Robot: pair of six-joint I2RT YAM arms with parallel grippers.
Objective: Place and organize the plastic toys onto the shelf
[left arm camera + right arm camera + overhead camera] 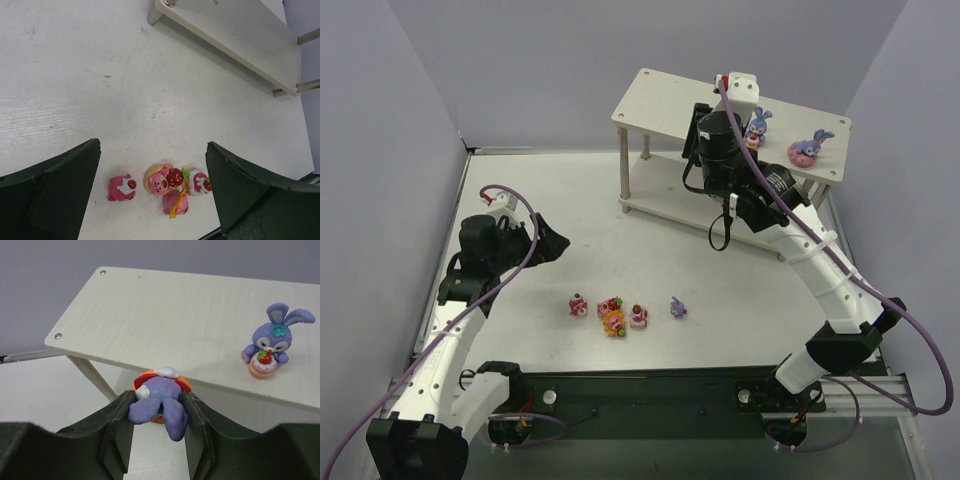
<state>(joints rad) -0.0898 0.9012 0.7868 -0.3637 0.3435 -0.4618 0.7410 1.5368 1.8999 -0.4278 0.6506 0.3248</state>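
Two purple bunnies sat on the right half of the shelf's (pixel 665 100) top board: one upright (pixel 758 125) clutching a small cake, the other (pixel 810 148) lying further right on a pink base. A third bunny (pixel 150 409), on an orange and red base, was clamped between the right gripper's (pixel 158 402) fingers, its back towards the wrist camera. It hung just off the board's near edge, left of the upright bunny and not touching the wood.

The left gripper (pixel 552 245) hovered above the table (pixel 520 200) with its fingers (pixel 60 185) spread wide and nothing between them. The pink and red toys (pixel 612 312) lay clustered on the table to its near right. In the left wrist view they showed below the gap between the fingers. A small purple toy (pixel 678 308) lay just right of the cluster.
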